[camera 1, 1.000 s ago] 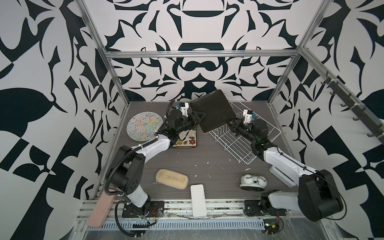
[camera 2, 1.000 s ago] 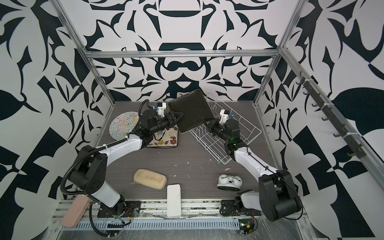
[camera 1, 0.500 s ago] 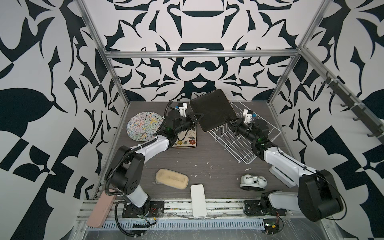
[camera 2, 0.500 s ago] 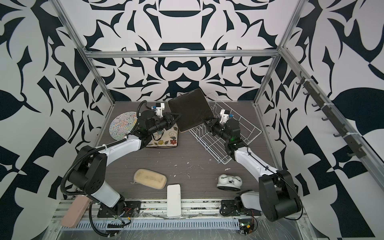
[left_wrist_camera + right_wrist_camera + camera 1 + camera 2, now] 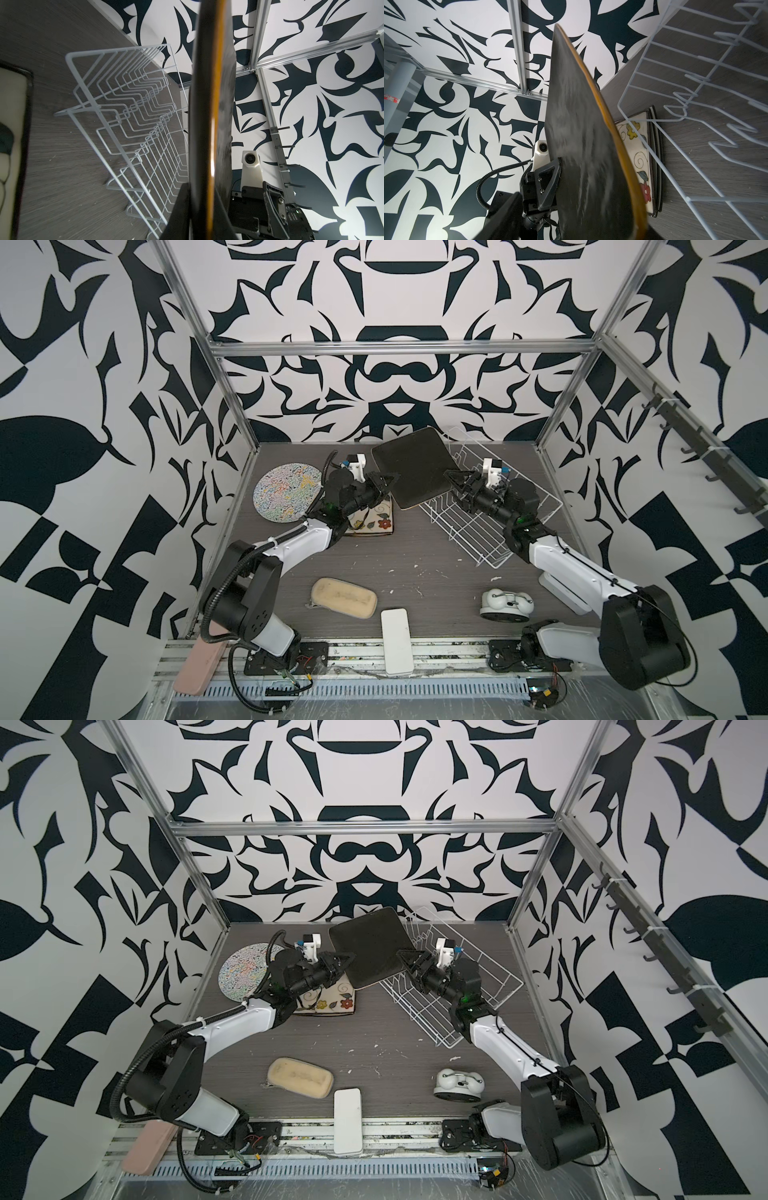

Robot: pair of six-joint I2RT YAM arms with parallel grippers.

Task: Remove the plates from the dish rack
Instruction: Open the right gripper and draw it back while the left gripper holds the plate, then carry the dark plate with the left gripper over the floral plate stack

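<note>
A dark square plate hangs tilted in the air between both grippers, over the gap between the white wire dish rack and the flowered plate. My left gripper is shut on the plate's left edge. My right gripper stands open, its jaws spread on either side of the plate's right edge. The round squiggle plate lies flat at the far left. No plate shows in the rack.
A beige sponge and a white block lie near the front edge. A white handled object sits front right. A pink block rests on the front rail. Hooks line the right wall.
My right gripper's jaws have spread apart off the dark plate's edge. The left gripper has closed on the plate, which has barely moved.
</note>
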